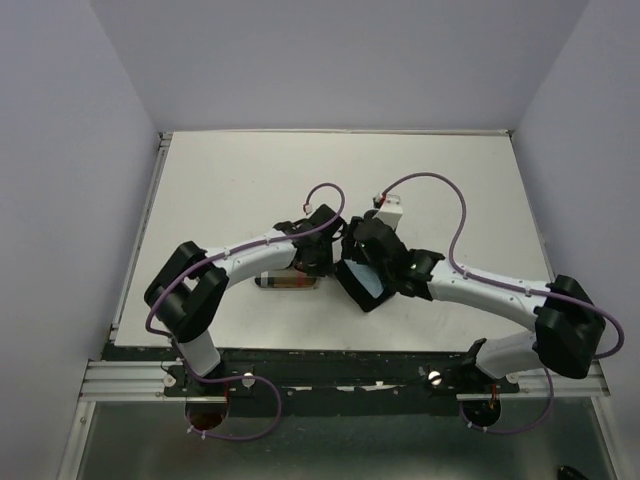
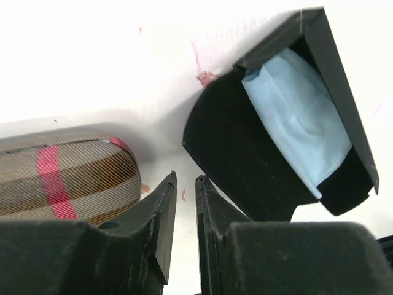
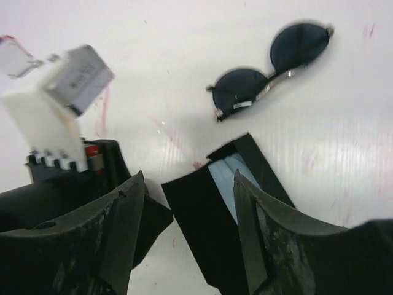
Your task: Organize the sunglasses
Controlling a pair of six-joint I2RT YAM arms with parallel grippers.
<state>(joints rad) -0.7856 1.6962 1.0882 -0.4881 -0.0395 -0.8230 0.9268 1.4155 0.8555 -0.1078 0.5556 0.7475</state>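
The white table (image 1: 220, 190) is carrying the whole work area, and the left arm (image 1: 240, 258) and right arm (image 1: 490, 290) are both reaching in toward the centre of the top view. In the left wrist view, the closed plaid case (image 2: 61, 178) is lying at the lower left and the black case (image 2: 233, 147) is standing open at the right, showing a light blue lining cloth (image 2: 295, 117) and no glasses inside. The right gripper (image 3: 187, 178) is hovering over this open case with its jaws spread wide and grasping nothing. The left gripper (image 2: 186, 184) is sitting between the two cases with its jaws drawn almost together, leaving only a slim gap and clasping nothing. The black-framed sunglasses (image 3: 271, 75) are lying on the table in the upper right of the right wrist view, clear of the black case and not yet stowed. The orange pair is not showing in any view. The step in hand is judged to be loading the open case. The next move is judged to be calling for the right gripper to shift toward the upper right, descend over the frame bridge, and close gently.
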